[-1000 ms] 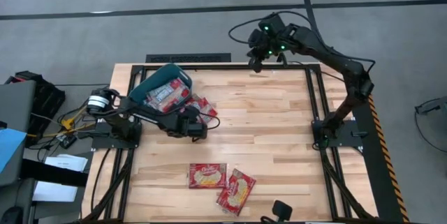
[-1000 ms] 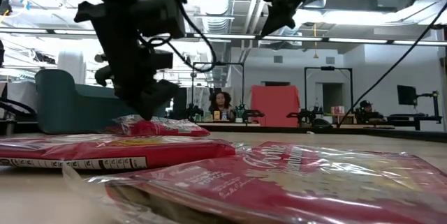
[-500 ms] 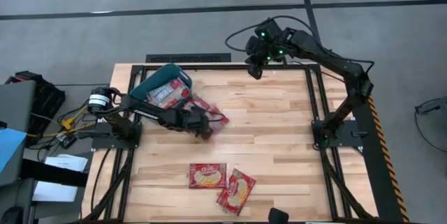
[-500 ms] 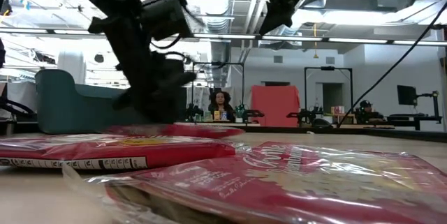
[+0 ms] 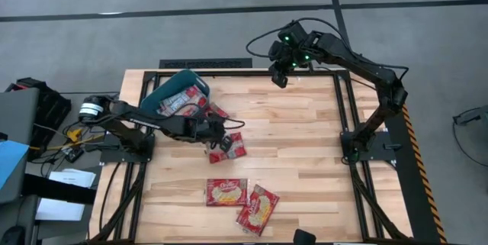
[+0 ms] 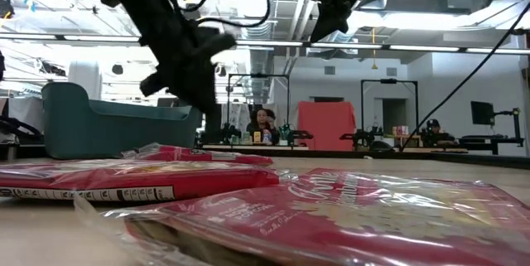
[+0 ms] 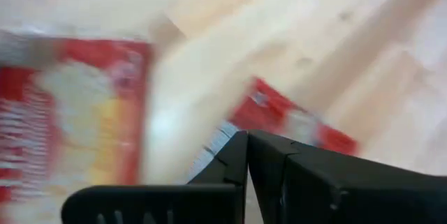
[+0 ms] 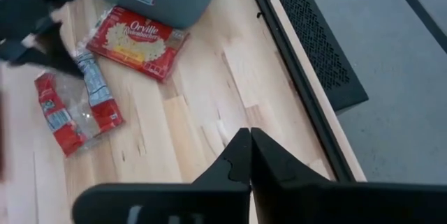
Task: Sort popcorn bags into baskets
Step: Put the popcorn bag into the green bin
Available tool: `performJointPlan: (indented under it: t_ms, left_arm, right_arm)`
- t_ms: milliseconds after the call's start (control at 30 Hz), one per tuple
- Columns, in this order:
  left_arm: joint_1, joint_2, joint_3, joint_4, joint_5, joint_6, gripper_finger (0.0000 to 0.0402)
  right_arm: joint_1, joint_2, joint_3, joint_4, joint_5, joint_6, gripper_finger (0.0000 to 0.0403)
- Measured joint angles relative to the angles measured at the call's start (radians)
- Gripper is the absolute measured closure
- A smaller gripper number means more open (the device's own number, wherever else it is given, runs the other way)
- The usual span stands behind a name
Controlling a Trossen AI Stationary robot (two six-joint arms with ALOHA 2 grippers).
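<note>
Dragged clear of the bin since half a second ago, one popcorn bag (image 5: 229, 148) now lies alone on the open boards, clear side up, closer to the near edge than where it lay, with the left gripper (image 5: 211, 131) just beside its far-left corner. That gripper's jaws are pressed together with nothing between them, as the left wrist view shows, where the two dark fingers (image 7: 246, 161) meet over bare wood with red packets blurred beyond. A second bag (image 5: 216, 111) rests flat on the table just beside the bin's right corner, label up. The bin (image 5: 172, 86), teal and tilted on the table, sits at the far left and holds at least two more bags (image 5: 177, 103). Two further bags lie well apart from these at the near middle of the table: one (image 5: 226, 191) squared to the boards, the other (image 5: 257, 209) skewed and touching its right edge. In the low view these two fill the foreground, with the bin (image 6: 116, 128) behind at left. The right gripper (image 5: 280, 77) hangs above the table's far edge, right of the bin, its jaws closed and empty. The table (image 5: 305, 146) is of pale wood planks. Beyond it, a person (image 6: 262, 123) sits in the room.
</note>
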Motion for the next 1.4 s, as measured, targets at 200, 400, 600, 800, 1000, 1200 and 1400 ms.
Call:
performJointPlan:
  t_ms: [200, 400, 600, 800, 1000, 1200, 1400]
  left_arm:
    - [0.051, 0.028, -0.004, -0.082, -0.088, 0.077, 0.0401]
    - [0.084, 0.119, -0.004, -0.097, -0.164, 0.073, 0.0401]
    - [0.094, 0.220, -0.003, -0.098, -0.102, 0.052, 0.0401]
    - [0.070, 0.223, -0.003, 0.018, 0.109, 0.011, 0.0401]
    - [0.068, 0.219, -0.004, 0.186, 0.486, -0.042, 0.0401]
    - [0.062, 0.151, 0.006, 0.278, 0.469, -0.071, 0.0401]
    - [0.062, 0.010, 0.016, 0.233, 0.300, -0.068, 0.0401]
  right_arm:
    - [0.001, 0.000, 0.000, -0.003, 0.000, -0.016, 0.0393]
    - [-0.001, -0.001, 0.000, -0.020, 0.000, -0.015, 0.0377]
    - [-0.001, -0.002, 0.000, -0.045, 0.000, -0.015, 0.0393]
    - [0.007, -0.002, 0.000, -0.058, 0.000, -0.015, 0.0384]
    - [0.012, -0.002, 0.000, -0.064, -0.019, -0.020, 0.0370]
    - [0.010, -0.002, -0.001, -0.159, -0.292, -0.044, 0.0381]
    - [0.052, -0.006, -0.152, -0.123, -0.422, -0.041, 0.0386]
